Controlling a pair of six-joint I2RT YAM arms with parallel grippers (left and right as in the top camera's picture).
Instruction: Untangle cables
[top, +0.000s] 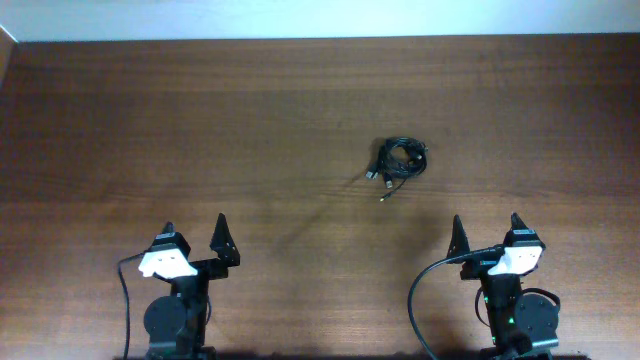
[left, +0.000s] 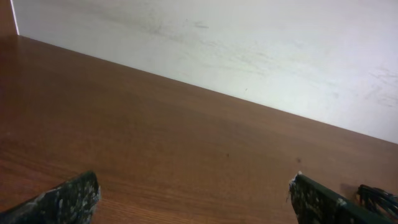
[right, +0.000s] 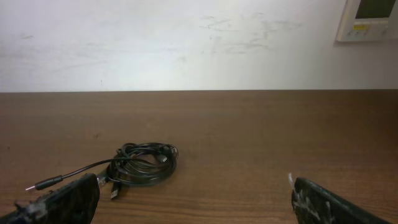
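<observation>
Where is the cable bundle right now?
Overhead, the cables lie bunched right of centre, ahead and slightly left of the right gripper, clear of its fingers.

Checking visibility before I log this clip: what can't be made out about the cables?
Overhead: cables too small to count or trace.
Right wrist: plug ends partly hidden behind a finger of the right gripper.
Left wrist: dark scrap at bottom-right corner, cut by the frame; unidentifiable.

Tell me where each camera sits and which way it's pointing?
Overhead: above the table, looking down at a forward slant; shows left gripper, right gripper, cables.
Left wrist: low behind left gripper, facing across table to wall; own fingers show.
Right wrist: low behind right gripper, facing wall; own fingers show.
Shared: overhead and right wrist both see the cables.
</observation>
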